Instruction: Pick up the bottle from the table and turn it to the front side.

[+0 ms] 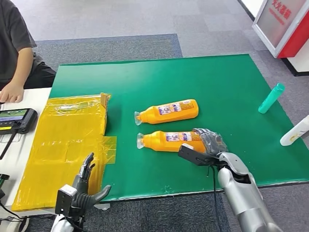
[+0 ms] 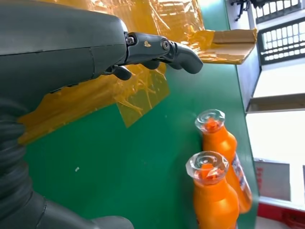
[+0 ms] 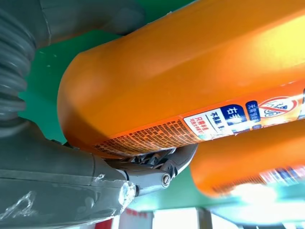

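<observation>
Right hand (image 1: 208, 143) grips near bottle (image 1: 168, 141); left hand (image 1: 84, 186) spread at mat edge (image 1: 153, 193).

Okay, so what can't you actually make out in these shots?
- Near orange bottle: its base end in the head view, covered by the right hand.
- Label print: too small and turned in the right wrist view.
- White bottle: cut off by the head view's right edge.
- Phone screen: too small.

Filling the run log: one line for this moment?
right hand grips near orange bottle | bottle lying on green mat | left hand open
</observation>
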{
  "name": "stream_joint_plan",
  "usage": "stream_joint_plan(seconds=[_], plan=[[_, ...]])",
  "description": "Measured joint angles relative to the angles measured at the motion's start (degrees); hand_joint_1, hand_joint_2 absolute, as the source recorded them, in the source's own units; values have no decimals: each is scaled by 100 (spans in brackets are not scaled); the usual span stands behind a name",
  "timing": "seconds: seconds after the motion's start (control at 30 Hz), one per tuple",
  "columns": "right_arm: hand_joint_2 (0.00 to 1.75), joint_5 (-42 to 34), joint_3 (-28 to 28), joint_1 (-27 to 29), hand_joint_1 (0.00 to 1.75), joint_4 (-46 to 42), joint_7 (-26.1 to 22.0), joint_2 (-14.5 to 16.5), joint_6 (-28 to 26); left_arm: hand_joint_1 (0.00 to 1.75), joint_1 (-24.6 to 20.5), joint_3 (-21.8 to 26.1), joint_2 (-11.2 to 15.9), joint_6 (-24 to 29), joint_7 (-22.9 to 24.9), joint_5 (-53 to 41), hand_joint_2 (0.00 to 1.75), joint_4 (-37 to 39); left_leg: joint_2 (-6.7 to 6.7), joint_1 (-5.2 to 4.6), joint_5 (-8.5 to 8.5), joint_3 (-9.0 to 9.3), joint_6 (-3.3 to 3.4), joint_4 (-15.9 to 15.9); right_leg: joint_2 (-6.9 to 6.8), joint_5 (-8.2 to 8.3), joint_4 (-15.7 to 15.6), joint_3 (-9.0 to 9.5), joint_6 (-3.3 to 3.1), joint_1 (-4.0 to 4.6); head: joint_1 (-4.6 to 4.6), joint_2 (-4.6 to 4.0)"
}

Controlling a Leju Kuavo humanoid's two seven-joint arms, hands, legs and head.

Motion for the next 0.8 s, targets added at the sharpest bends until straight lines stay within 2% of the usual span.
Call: stream_joint_plan(seconds=[0.17, 0.37, 0.57, 0.8], plan=[[175, -197, 65, 622, 175, -1147, -231, 156, -208, 0, 12, 34, -64, -407, 0, 219, 175, -131, 0, 0, -1, -3, -1, 0, 0, -3, 0, -3, -2, 0, 0, 0], [175, -581, 77, 985, 175, -1952, -563, 480, -429, 0, -32, 78, -135, -770, 15, 460, 175, -159, 1, 0, 1, -2, 0, 0, 0, -3, 0, -3, -3, 0, -1, 0], [175, -836, 77, 1091, 175, -2233, -753, 719, -452, 0, -83, 89, -182, -1004, 29, 667, 175, -159, 1, 0, 1, -2, 0, 0, 0, -2, 0, -3, -2, 0, -1, 0], [175, -1599, 84, 1163, 175, -2076, -1397, 1157, -431, 0, -301, -38, -220, -1654, 183, 1428, 175, -157, 1, 2, 2, -2, -2, 0, 0, -3, 0, -4, -3, 1, -1, 0]])
